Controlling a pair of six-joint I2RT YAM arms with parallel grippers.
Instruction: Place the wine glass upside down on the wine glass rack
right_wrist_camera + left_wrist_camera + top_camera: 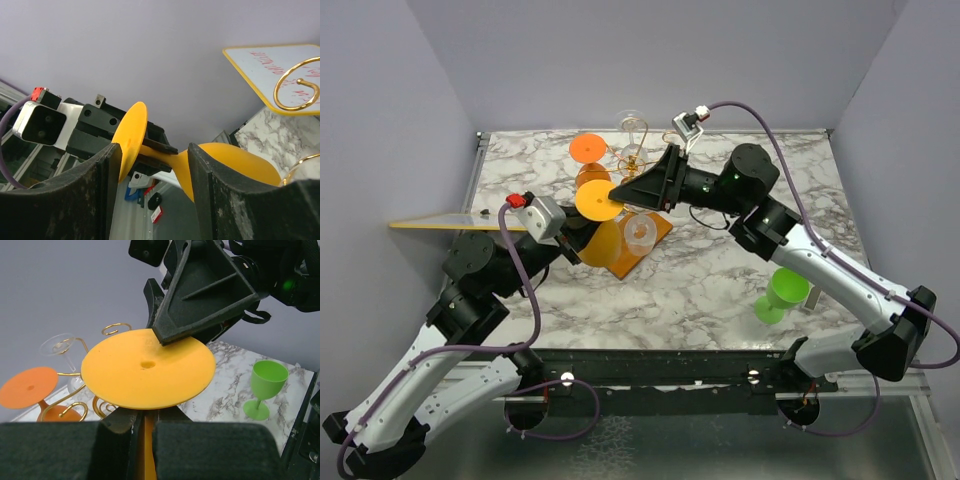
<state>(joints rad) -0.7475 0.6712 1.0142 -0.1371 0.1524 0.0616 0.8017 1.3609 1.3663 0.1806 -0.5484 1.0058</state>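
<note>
The left gripper is clenching the inverted glass by its stem while the right gripper, jaws apart, is straddling it, likely a handover toward the rack.

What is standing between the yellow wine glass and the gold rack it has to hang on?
Mainly the right pincer: its black body lies over the rack, open around the foot of the yellow glass that the left pincer holds foot-up. An orange glass and a clear glass already hang on nearby hooks.
</note>
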